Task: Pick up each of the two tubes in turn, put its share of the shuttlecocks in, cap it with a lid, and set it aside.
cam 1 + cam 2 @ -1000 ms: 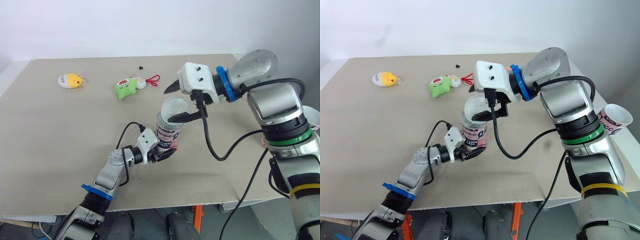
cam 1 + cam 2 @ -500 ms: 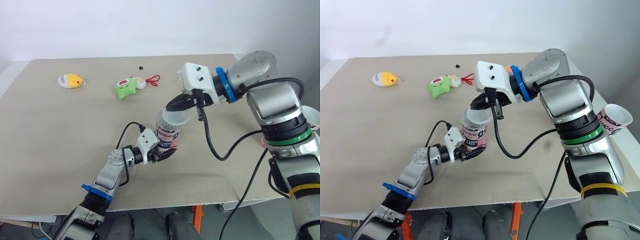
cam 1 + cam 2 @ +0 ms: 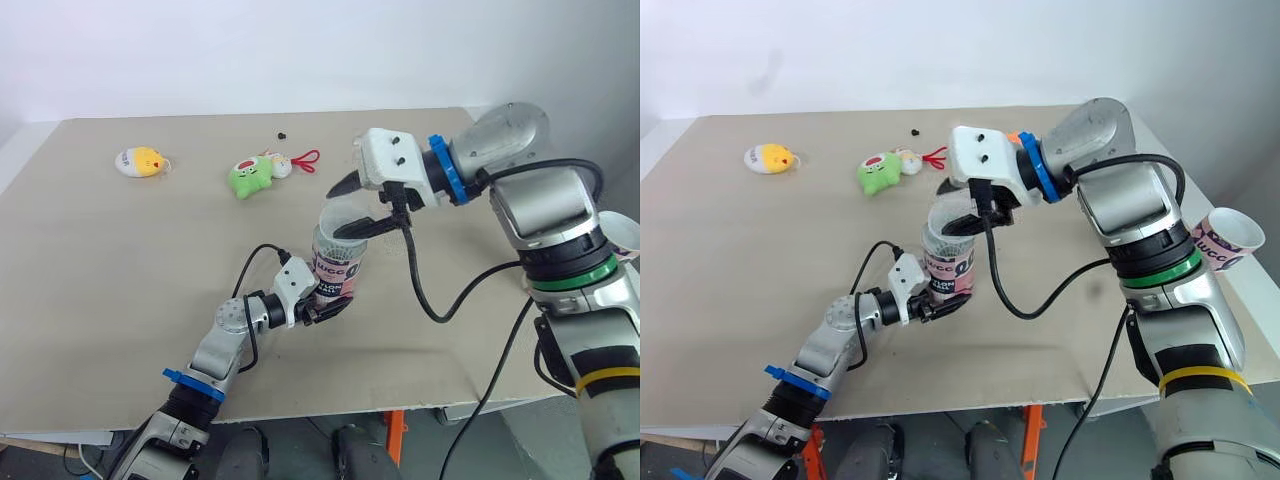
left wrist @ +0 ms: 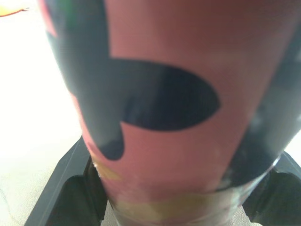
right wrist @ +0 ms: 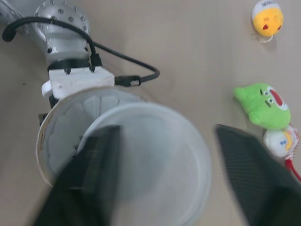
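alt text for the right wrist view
A clear lid at the right gripper sits askew over the open tube, covering its mouth only partly. A green plush and a yellow one lie on the tan table.

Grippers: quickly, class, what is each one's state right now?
Left gripper: closed on the tube.
Right gripper: open; the lid sits loose, tilted over the tube's mouth.

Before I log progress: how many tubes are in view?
2. One tube stands on the table, held by the left gripper; the other tube is far right, near the table's edge.
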You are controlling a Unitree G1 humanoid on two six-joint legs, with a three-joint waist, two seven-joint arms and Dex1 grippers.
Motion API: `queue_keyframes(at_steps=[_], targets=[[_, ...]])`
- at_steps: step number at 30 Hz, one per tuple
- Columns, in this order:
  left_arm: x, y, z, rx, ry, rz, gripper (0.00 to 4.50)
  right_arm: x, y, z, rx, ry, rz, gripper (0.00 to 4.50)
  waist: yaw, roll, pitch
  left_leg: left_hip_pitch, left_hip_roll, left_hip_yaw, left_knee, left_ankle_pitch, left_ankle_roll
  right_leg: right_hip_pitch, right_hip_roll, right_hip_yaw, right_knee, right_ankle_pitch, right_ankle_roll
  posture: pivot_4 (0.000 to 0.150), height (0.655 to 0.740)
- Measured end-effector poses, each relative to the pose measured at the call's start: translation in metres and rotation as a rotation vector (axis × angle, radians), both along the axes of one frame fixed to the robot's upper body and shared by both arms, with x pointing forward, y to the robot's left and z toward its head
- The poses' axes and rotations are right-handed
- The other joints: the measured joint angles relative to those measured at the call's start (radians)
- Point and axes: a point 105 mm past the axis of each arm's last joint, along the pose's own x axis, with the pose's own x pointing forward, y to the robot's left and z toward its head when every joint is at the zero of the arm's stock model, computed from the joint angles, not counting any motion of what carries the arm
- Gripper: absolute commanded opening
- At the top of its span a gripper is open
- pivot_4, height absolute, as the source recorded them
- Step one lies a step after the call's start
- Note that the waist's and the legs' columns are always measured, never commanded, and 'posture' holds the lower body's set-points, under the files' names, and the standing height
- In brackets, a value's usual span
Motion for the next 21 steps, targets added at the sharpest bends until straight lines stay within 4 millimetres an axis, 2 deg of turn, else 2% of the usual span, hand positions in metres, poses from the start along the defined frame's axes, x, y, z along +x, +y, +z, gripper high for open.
queue_keyframes(at_steps=[8,11,18,19,21], targets=[[0.0001,-0.0001,0.0001,0.000,0.000,0.000,2.97,0.0034,-0.0025,-0.0027,0.003,0.033,-0.023,4.42,0.000,0.000,0.000,0.000,0.000,0.000,0.000,0.000,0.000,0.000,0.000,0.000,0.000,0.000,0.000,0.150,0.7400],[0.0001,-0.0001,0.0000,0.000,0.000,0.000,2.97,0.0034,-0.0026,-0.0030,0.003,0.037,-0.024,3.62,0.000,0.000,0.000,0.000,0.000,0.000,0.000,0.000,0.000,0.000,0.000,0.000,0.000,0.000,0.000,0.150,0.7400],[0.0002,-0.0001,0.0001,0.000,0.000,0.000,2.97,0.0035,-0.0031,-0.0041,0.002,0.046,-0.029,0.23,0.000,0.000,0.000,0.000,0.000,0.000,0.000,0.000,0.000,0.000,0.000,0.000,0.000,0.000,0.000,0.150,0.7400],[0.0002,-0.0001,0.0001,0.000,0.000,0.000,2.97,0.0035,-0.0031,-0.0042,0.001,0.047,-0.029,0.05,0.000,0.000,0.000,0.000,0.000,0.000,0.000,0.000,0.000,0.000,0.000,0.000,0.000,0.000,0.000,0.150,0.7400],[0.0003,-0.0001,0.0002,0.000,0.000,0.000,2.97,0.0033,-0.0033,-0.0049,0.000,0.051,-0.029,0.05,0.000,0.000,0.000,0.000,0.000,0.000,0.000,0.000,0.000,0.000,0.000,0.000,0.000,0.000,0.000,0.150,0.7400]])
